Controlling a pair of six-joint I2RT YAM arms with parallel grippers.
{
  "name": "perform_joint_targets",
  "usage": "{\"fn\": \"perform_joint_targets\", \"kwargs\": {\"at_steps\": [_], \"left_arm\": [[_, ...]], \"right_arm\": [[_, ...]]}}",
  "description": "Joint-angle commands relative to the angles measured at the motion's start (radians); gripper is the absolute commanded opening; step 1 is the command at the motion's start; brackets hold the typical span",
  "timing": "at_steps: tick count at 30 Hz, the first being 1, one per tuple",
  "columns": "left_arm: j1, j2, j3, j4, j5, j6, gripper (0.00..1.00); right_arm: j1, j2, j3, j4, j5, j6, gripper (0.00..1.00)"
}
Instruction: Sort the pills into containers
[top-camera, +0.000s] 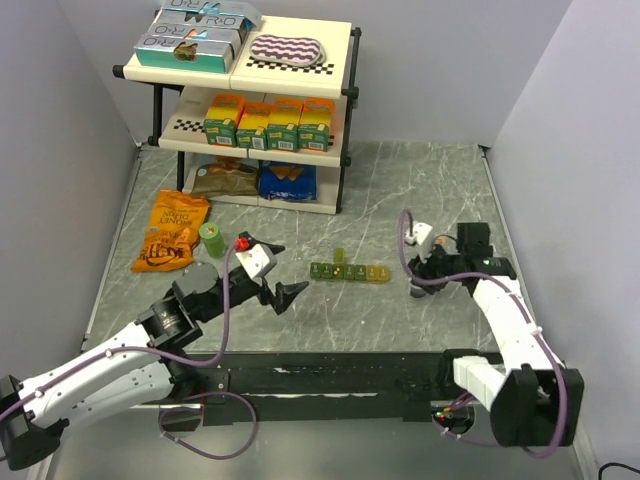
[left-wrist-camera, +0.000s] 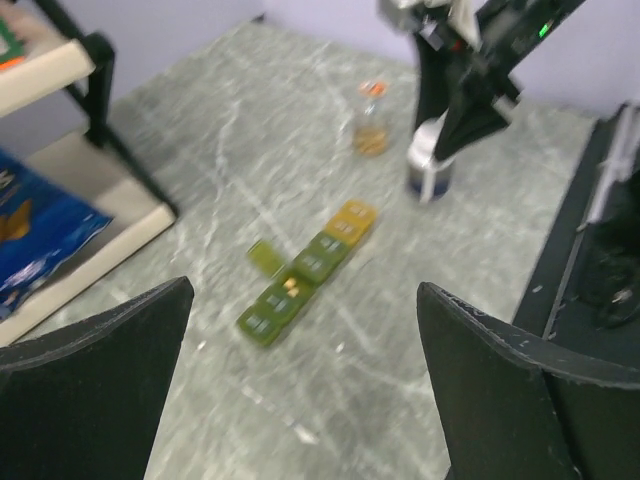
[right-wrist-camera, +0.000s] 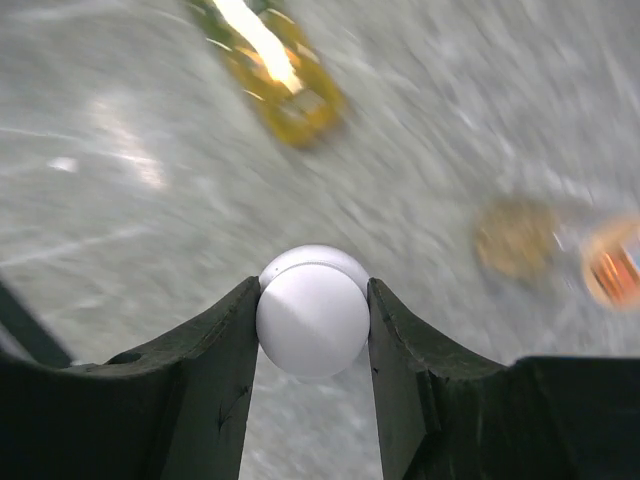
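The containers (top-camera: 350, 271) are a green-to-yellow strip of small boxes lying mid-table, also in the left wrist view (left-wrist-camera: 320, 255). One lid (left-wrist-camera: 266, 257) stands open, and small orange pills (left-wrist-camera: 292, 287) show in a box next to it. My left gripper (top-camera: 283, 272) hovers just left of the strip, open and empty (left-wrist-camera: 305, 290). My right gripper (top-camera: 420, 287), right of the strip, is shut on a white-capped bottle (right-wrist-camera: 313, 315), which the left wrist view shows held upright (left-wrist-camera: 430, 165).
A small amber bottle with an orange cap (left-wrist-camera: 371, 125) stands beyond the strip's yellow end, close to the right gripper. A green bottle (top-camera: 212, 238) and an orange snack bag (top-camera: 172, 230) lie at the left. The shelf rack (top-camera: 250, 100) stands at the back.
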Motion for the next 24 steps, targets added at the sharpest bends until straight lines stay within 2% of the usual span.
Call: {"fn": "perform_joint_targets", "kwargs": {"at_steps": [1, 5, 7, 9, 10, 13, 18, 19, 21, 23, 24], "left_arm": [[0.003, -0.027, 0.051, -0.135, -0.075, 0.085, 0.99], [0.003, -0.085, 0.025, -0.158, -0.132, 0.093, 0.99], [0.003, -0.102, 0.004, -0.145, -0.126, 0.067, 0.99], [0.003, -0.111, 0.008, -0.143, -0.107, 0.048, 0.99], [0.003, -0.110, 0.007, -0.140, -0.107, 0.042, 0.99], [0.003, -0.090, 0.016, -0.151, -0.110, 0.039, 0.99], [0.003, -0.064, 0.022, -0.158, -0.110, 0.027, 0.99], [0.003, -0.062, 0.020, -0.155, -0.113, 0.024, 0.99], [0.005, -0.047, 0.024, -0.149, -0.189, -0.011, 0.99], [0.010, -0.006, 0.040, -0.158, -0.254, -0.146, 0.99], [0.028, 0.014, 0.057, -0.160, -0.265, -0.185, 0.99]], "right_arm": [[-0.131, 0.058, -0.004, 0.102, 0.060, -0.052, 0.25], [-0.183, 0.142, 0.002, 0.145, 0.057, -0.066, 0.29], [-0.203, 0.162, 0.007, 0.142, 0.045, -0.075, 0.34], [-0.216, 0.170, 0.011, 0.131, 0.027, -0.084, 0.47], [-0.223, 0.170, 0.014, 0.127, 0.022, -0.086, 0.57], [-0.235, 0.158, 0.028, 0.088, -0.012, -0.106, 0.72], [-0.232, 0.096, 0.106, -0.039, -0.111, -0.176, 0.88], [-0.234, 0.090, 0.123, -0.101, -0.169, -0.199, 0.92], [-0.207, 0.090, 0.181, -0.164, -0.229, -0.260, 0.94], [-0.158, 0.116, 0.212, -0.212, -0.288, -0.250, 0.93], [-0.072, 0.130, 0.232, -0.209, -0.289, -0.230, 0.92]]}}
